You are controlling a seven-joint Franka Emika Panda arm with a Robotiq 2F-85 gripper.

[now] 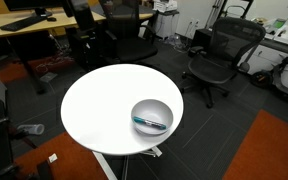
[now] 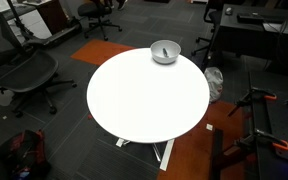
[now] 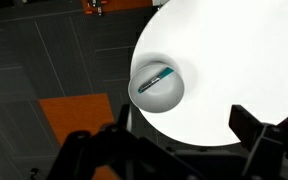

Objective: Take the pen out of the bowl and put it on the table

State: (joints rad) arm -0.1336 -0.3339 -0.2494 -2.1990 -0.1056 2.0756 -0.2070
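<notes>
Office chairs (image 1: 222,50) are standing around the table (image 1: 99,105), whose edge is carrying the bowl (image 1: 154,107) with the pen (image 1: 149,123) lying inside. I'm seeing the gripper (image 3: 179,128) gaping wide, holding nothing.

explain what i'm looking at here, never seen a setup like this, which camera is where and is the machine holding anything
This is a robot arm's work area in an office, seen by three cameras at the same moment. Two cameras stand in the room and look down at a round white table from different places; the arm's hand shows at the top edge of one of their pictures. The third camera is mounted on the arm's wrist and looks down past its hand, which is the pair of dark shapes at the bottom of that picture. The hand is open and holds nothing. Near the table's edge stands a light bowl, and a teal and dark pen lies inside it.
</notes>
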